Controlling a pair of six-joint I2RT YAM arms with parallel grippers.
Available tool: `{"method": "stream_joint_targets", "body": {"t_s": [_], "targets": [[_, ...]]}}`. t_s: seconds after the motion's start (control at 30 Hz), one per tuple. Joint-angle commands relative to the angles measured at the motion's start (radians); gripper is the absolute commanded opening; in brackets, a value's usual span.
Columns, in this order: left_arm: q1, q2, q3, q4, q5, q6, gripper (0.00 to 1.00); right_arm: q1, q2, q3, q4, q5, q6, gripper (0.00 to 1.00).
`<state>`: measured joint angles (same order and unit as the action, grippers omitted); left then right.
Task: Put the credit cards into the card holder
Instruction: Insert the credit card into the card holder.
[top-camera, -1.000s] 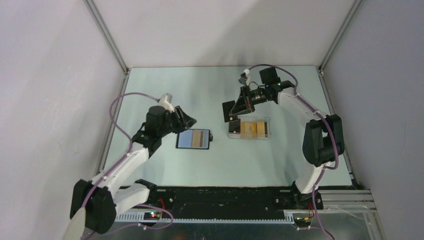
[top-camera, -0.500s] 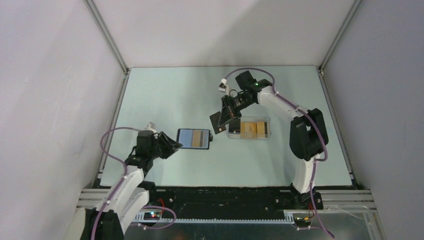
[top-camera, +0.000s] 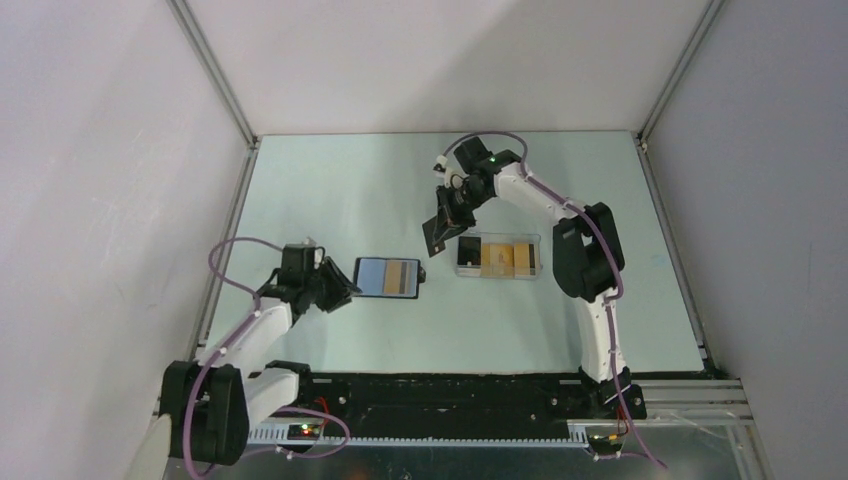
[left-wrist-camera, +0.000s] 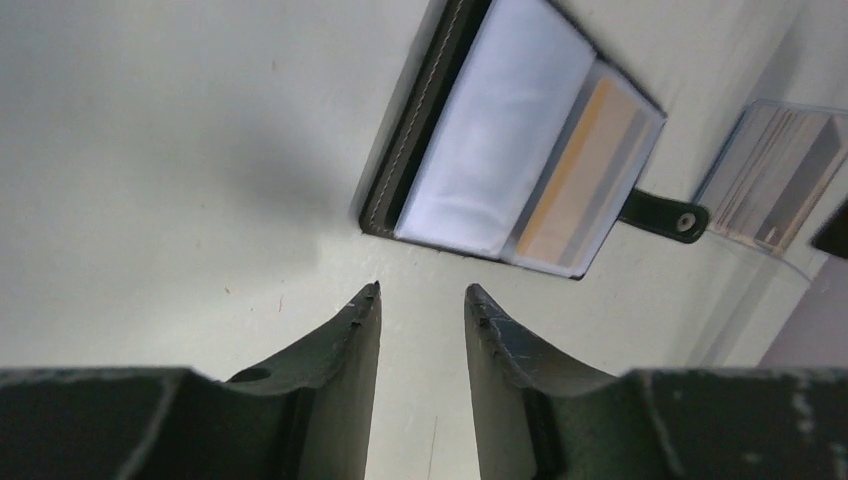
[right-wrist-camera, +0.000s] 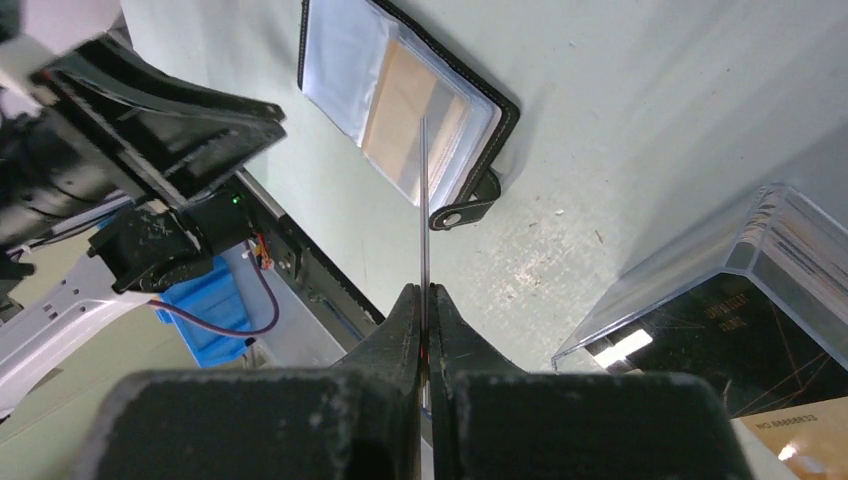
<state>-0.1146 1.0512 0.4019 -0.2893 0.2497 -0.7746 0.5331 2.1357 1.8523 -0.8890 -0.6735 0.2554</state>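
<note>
The right gripper (right-wrist-camera: 424, 300) has its 2 fingers clenched flat on 1 dark credit card (right-wrist-camera: 424, 200); in the right wrist view the card shows edge-on, a thin line running straight out from between the fingertips. Ahead of those fingertips the card holder (right-wrist-camera: 400, 100) lies opened flat on the table (right-wrist-camera: 620, 120), clear sleeves facing up, with an orange-yellow card showing through 1 sleeve; its strap (right-wrist-camera: 462, 213), with a small stud, sticks out from the end of the holder nearest the held card. Whether the card's far edge touches the holder cannot be told; in the top view the card hangs off the table near the strap end. To the right of the same fingers, close by, sits the translucent tray (right-wrist-camera: 690, 250), holding a black-faced card (right-wrist-camera: 720, 340) and orange-yellow credit cards (top-camera: 507, 257) lying side by side.

The left gripper (left-wrist-camera: 420, 300) is released; its 2 fingers (left-wrist-camera: 360, 340) stand apart, with only bare table between them. The card holder lies just ahead of these fingertips, not touching them, its stitched black corner the nearest part; the tray is farther ahead and off to the right of the fingers, past the holder's strap.
</note>
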Motion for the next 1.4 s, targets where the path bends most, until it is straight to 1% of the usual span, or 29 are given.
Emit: {"method": "stream_joint_targets", "body": {"t_s": [0.0, 0.07, 0.13, 0.3, 0.47, 0.63, 0.8, 0.9, 1.0, 1.2, 1.37], "targets": [[0.008, 0.024, 0.113, -0.048, -0.102, 0.137, 0.41, 0.018, -0.001, 0.012, -0.010, 0.002, 0.048, 0.00], [0.009, 0.065, 0.150, -0.052, -0.109, 0.174, 0.42, 0.024, -0.020, -0.018, 0.050, -0.014, 0.077, 0.00], [0.010, 0.125, 0.194, -0.052, -0.089, 0.217, 0.43, 0.038, -0.037, -0.028, 0.089, -0.031, 0.102, 0.00], [0.009, 0.274, 0.314, -0.067, -0.044, 0.307, 0.41, 0.097, -0.030, -0.017, 0.188, -0.052, 0.189, 0.00], [0.009, 0.357, 0.369, -0.098, -0.116, 0.330, 0.40, 0.176, 0.037, -0.009, 0.318, -0.042, 0.263, 0.00], [-0.003, 0.429, 0.395, -0.100, -0.063, 0.337, 0.40, 0.227, 0.139, 0.013, 0.446, -0.050, 0.346, 0.00], [-0.018, 0.464, 0.404, -0.106, -0.065, 0.339, 0.34, 0.266, 0.219, 0.076, 0.437, -0.029, 0.361, 0.00], [-0.030, 0.485, 0.406, -0.106, -0.065, 0.336, 0.32, 0.271, 0.228, 0.066, 0.390, 0.001, 0.358, 0.00], [-0.047, 0.507, 0.409, -0.107, -0.070, 0.335, 0.30, 0.273, 0.193, 0.008, 0.359, 0.050, 0.333, 0.00], [-0.071, 0.555, 0.423, -0.110, -0.079, 0.336, 0.29, 0.271, 0.119, -0.096, 0.320, 0.101, 0.304, 0.00], [-0.078, 0.573, 0.442, -0.122, -0.085, 0.340, 0.27, 0.251, 0.094, -0.171, 0.305, 0.073, 0.308, 0.00]]}}
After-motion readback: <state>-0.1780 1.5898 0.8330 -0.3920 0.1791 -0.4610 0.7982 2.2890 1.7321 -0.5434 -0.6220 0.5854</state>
